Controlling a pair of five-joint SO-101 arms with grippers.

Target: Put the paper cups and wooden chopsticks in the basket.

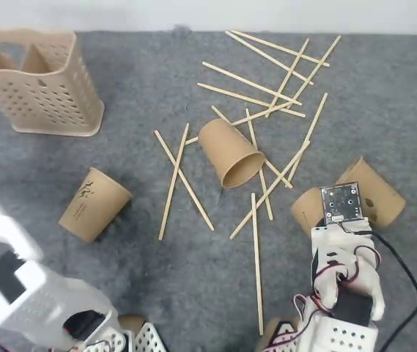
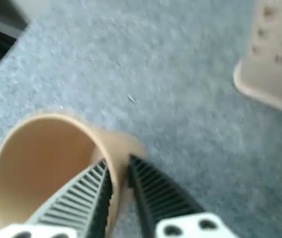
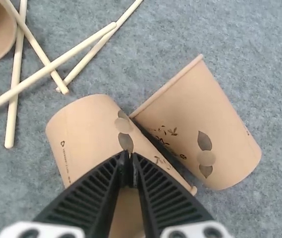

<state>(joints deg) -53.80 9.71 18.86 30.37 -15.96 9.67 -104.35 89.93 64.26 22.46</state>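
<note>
Paper cup (image 2: 41,163) clamped in left hand (image 2: 117,166) | right hand (image 3: 129,157) shut empty beside second cup (image 3: 84,134) | third cup (image 3: 205,124) touching, chopsticks (image 3: 46,69) near

Grey carpet (image 1: 384,88) bears a basket (image 1: 47,103), toppled paper cups (image 1: 230,150) and scattered chopsticks (image 1: 173,182).

My left arm (image 1: 36,297) sits low at the near left corner. My left gripper (image 2: 117,162) is clamped on the wall of a paper cup (image 2: 41,163), one finger inside and one outside. My right arm (image 1: 344,290) lies extended forward with the wrist angled down, and my right gripper (image 3: 130,156) has its fingertips pressed together.
</note>
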